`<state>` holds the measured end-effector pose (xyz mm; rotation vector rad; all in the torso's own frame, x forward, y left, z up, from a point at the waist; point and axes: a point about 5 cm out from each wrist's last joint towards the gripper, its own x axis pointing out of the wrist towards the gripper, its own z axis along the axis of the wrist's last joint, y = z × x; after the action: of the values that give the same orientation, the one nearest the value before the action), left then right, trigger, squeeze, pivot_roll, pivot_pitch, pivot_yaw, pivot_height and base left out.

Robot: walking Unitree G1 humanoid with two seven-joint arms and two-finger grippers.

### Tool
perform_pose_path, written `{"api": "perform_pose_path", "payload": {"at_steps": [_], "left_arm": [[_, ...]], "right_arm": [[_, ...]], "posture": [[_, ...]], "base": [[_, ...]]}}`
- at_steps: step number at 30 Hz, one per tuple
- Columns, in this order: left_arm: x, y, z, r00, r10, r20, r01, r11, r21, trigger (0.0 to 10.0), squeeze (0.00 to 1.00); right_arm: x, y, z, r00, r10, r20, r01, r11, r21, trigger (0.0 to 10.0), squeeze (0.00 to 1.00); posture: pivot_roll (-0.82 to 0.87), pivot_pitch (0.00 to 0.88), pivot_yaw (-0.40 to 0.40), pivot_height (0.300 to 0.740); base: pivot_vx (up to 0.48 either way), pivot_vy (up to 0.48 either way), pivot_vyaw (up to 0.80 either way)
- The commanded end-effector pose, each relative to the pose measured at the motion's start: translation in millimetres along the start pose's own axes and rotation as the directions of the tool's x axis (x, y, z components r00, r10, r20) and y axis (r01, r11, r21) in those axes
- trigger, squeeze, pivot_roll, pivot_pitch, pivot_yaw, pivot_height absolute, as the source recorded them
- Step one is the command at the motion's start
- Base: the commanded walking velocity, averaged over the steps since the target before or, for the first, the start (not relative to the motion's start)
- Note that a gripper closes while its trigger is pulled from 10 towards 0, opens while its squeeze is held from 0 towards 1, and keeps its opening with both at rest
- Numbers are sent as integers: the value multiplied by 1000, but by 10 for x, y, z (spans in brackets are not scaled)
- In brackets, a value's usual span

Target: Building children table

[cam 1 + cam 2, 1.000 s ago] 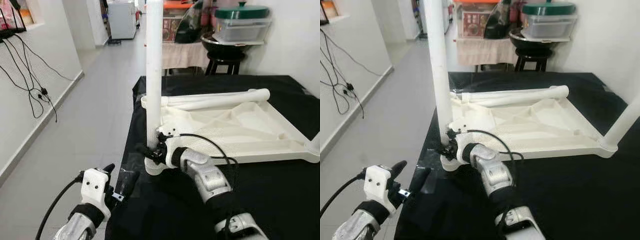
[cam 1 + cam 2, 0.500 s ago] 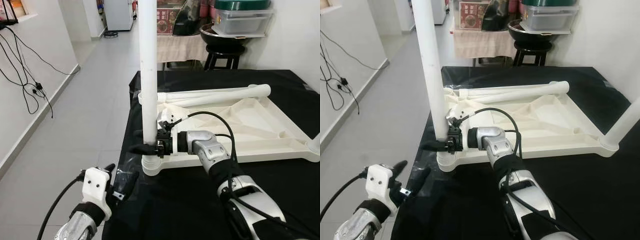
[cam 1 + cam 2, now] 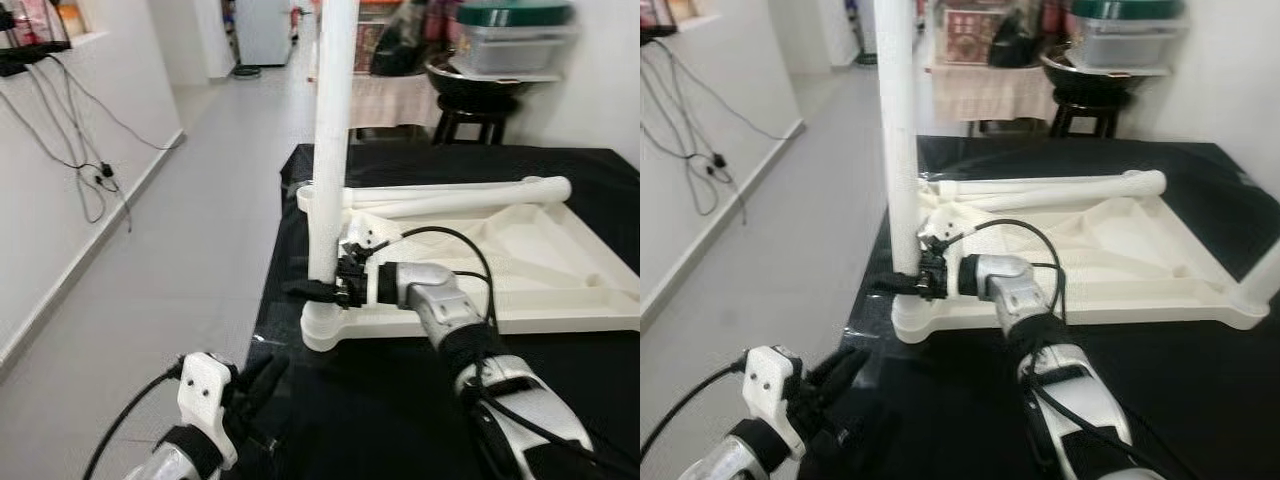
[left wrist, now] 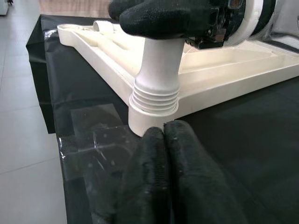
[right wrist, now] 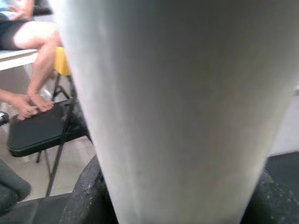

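Left eye view: upside-down white plastic children's tabletop lying on black-covered desk, ribbed underside up. Tall white plastic leg tube standing upright in corner socket at 9 o'clock of the tabletop. Right hand clenched around the leg's base just above the socket, black fingers wrapped on both sides. Second white leg tube lying flat along the tabletop's far edge at 12 o'clock. Left hand low at 7 o'clock, near the desk edge, apart from the tabletop.

Right eye view: black stool with stacked containers beyond the desk at 1 o'clock; grey tiled floor at 9 o'clock.

Left wrist view: left hand's two black fingers pressed together, holding nothing, tips just before the ribbed socket collar.

Right wrist view: leg tube close between dark fingers; seated person's bare legs and black folding chair at 9 o'clock.
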<state>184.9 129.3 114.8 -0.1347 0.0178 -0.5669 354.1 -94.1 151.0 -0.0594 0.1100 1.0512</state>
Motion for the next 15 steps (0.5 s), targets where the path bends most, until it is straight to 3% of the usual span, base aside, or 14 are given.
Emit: {"api": "perform_pose_path", "payload": {"at_steps": [1, 2, 3, 5, 6, 7, 8, 12, 13, 14, 15], "left_arm": [[-15, 38, 31, 1000, 1, 11, -1, 1000, -1, 0, 0], [-15, 38, 31, 1000, 1, 11, -1, 1000, -1, 0, 0], [-13, 53, 43, 1000, 5, 19, -5, 1000, -9, 0, 0], [-8, 67, 45, 1000, 5, 23, -4, 1000, -18, 0, 0], [-4, 75, 45, 1000, 3, 24, -3, 1000, -24, 0, 0], [-4, 75, 45, 1000, 3, 24, -3, 1000, -24, 0, 0], [4, 78, 47, 1000, 0, 24, 0, 1000, -30, 0, 0], [9, 74, 47, 1000, -3, 22, 4, 999, -34, 0, 0], [8, 74, 45, 1000, 9, 23, -8, 999, -35, 0, 0], [5, 76, 41, 999, 21, 24, -20, 999, -36, 941, 0], [5, 76, 41, 999, 21, 24, -20, 999, -36, 941, 0]], "right_arm": [[-113, 92, -384, 877, -452, -161, 471, 876, 107, 0, 0], [-113, 92, -384, 877, -452, -161, 471, 876, 107, 0, 0], [-99, 320, -488, 862, -467, -199, 498, 853, 154, 0, 0], [-74, 400, -524, 861, -458, -222, 492, 861, 127, 0, 0], [-32, 442, -534, 890, -398, -224, 428, 898, 104, 0, 0], [-32, 442, -534, 890, -398, -224, 428, 898, 104, 0, 0], [-20, 323, -523, 884, -410, -224, 435, 897, 73, 0, 0], [-20, 249, -520, 880, -416, -229, 441, 895, 66, 0, 0], [5, 225, -504, 891, -388, -234, 415, 907, 75, 6667, 0], [31, 220, -459, 913, -349, -213, 375, 922, 94, 10000, 0], [31, 220, -459, 913, -349, -213, 375, 922, 94, 10000, 0]], "posture": [[-8, 42, 21, 740], [-8, 42, 21, 740], [-14, 47, 22, 740], [-25, 44, 32, 740], [-25, 44, 32, 740], [-25, 44, 32, 740], [-15, 26, 21, 740], [1, 31, 10, 740], [13, 22, 6, 740], [13, 21, 6, 740], [13, 21, 6, 740]], "base": [[0, 0, 0], [0, 0, 0], [0, 0, 0], [0, 0, 0], [0, 0, 0], [0, 0, 0], [0, 0, 0], [0, 0, 0], [0, 0, 0], [0, 0, 0], [0, 0, 0]]}}
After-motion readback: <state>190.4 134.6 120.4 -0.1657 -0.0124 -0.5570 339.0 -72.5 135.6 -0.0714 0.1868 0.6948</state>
